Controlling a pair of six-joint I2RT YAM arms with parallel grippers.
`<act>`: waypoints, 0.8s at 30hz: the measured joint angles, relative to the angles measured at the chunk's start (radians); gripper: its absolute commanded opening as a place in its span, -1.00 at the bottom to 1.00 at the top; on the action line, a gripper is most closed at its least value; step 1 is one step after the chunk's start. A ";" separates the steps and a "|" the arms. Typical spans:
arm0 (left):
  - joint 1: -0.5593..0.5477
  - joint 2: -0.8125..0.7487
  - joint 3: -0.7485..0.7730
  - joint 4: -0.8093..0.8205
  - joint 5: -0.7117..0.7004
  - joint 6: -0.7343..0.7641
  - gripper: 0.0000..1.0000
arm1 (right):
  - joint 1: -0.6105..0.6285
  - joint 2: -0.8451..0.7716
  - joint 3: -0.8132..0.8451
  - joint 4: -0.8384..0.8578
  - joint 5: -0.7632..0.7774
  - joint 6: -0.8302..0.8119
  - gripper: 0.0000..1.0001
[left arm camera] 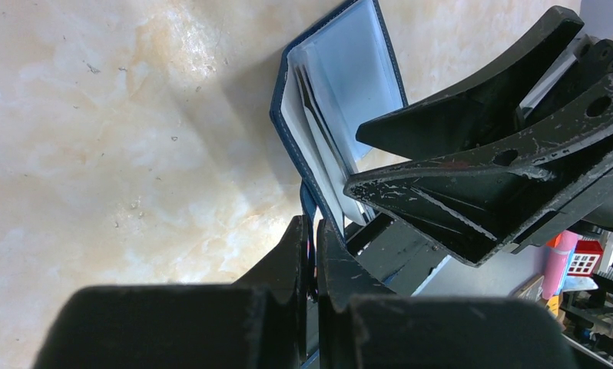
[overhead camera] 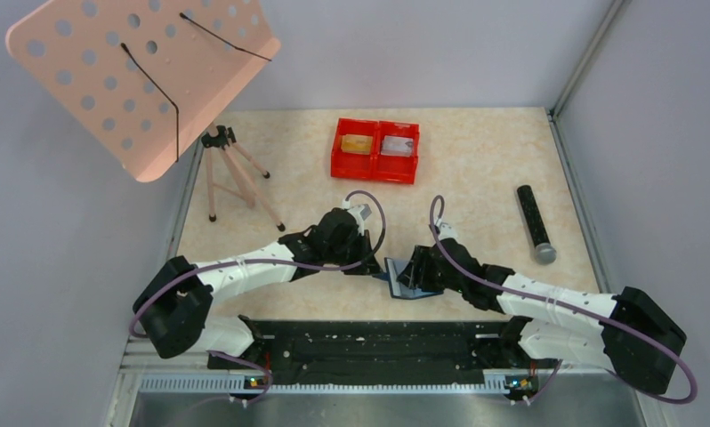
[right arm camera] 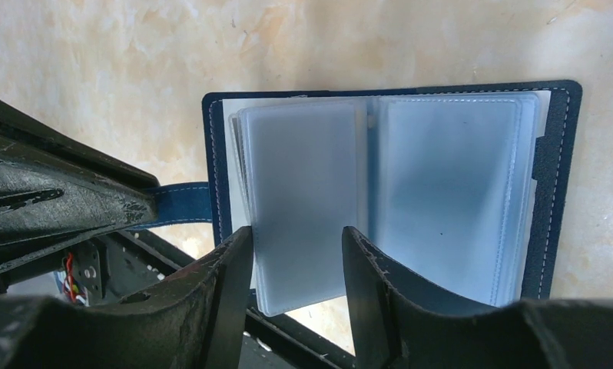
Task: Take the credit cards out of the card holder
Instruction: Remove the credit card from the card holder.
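The dark navy card holder (right arm camera: 555, 184) lies open near the table's front edge (overhead camera: 414, 289), its grey-blue clear pockets (right arm camera: 449, 192) fanned out. My left gripper (left arm camera: 313, 224) is shut on its small blue closure tab (right arm camera: 182, 204) and holds the cover up (left arm camera: 284, 115). My right gripper (right arm camera: 297, 231) is open. Its fingers (right arm camera: 238, 269) straddle the lower edge of the left leaf of pockets (right arm camera: 303, 184), which hangs past the cover. I cannot make out a card in the pockets. One gold-tan credit card (overhead camera: 358, 144) and one silver-grey credit card (overhead camera: 398, 145) lie in the red tray.
The red twin-compartment tray (overhead camera: 375, 169) stands at the back middle. A black cylinder with a grey end (overhead camera: 536, 222) lies at the right. A small tripod (overhead camera: 231, 173) and a pink perforated board (overhead camera: 142, 76) are at the back left. A black rail (overhead camera: 369, 342) runs along the near edge.
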State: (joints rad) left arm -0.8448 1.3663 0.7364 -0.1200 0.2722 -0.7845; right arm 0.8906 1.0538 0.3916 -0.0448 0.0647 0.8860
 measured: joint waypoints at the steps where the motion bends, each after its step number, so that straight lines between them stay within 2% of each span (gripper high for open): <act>1: 0.000 0.000 0.000 0.000 0.000 0.000 -1.00 | 0.000 0.000 0.000 0.000 -0.002 0.000 -0.19; 4: 0.000 0.000 0.000 0.000 0.000 0.000 -1.00 | 0.000 -0.005 0.000 0.000 -0.003 -0.002 -0.23; 8: 0.000 0.000 0.000 0.000 0.000 0.000 -1.00 | 0.000 -0.016 0.000 -0.009 0.002 -0.004 -0.05; 10: 0.000 0.000 0.000 0.000 0.000 0.000 -1.00 | 0.000 -0.019 0.001 -0.016 0.006 -0.004 -0.04; 14: 0.000 0.000 0.000 0.000 0.000 0.000 -1.00 | 0.000 -0.020 0.001 -0.027 0.012 -0.008 -0.27; 17: -0.001 0.000 0.000 0.000 0.000 0.000 -1.00 | 0.000 -0.021 0.003 -0.026 0.012 -0.011 -0.30; 19: 0.000 0.000 0.000 0.000 0.000 0.000 -1.00 | 0.000 -0.024 0.003 -0.027 0.013 -0.012 -0.26; 21: -0.001 0.000 0.000 0.000 0.000 0.000 -1.00 | 0.000 -0.025 0.003 -0.027 0.013 -0.013 -0.14; 24: -0.001 0.000 -0.002 0.000 -0.001 0.000 -1.00 | 0.000 -0.026 0.003 -0.032 0.017 -0.015 -0.13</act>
State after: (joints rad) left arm -0.8455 1.3659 0.7345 -0.1200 0.2714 -0.7841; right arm 0.8906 1.0275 0.3946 -0.0772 0.0814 0.8711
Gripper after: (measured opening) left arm 0.038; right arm 0.433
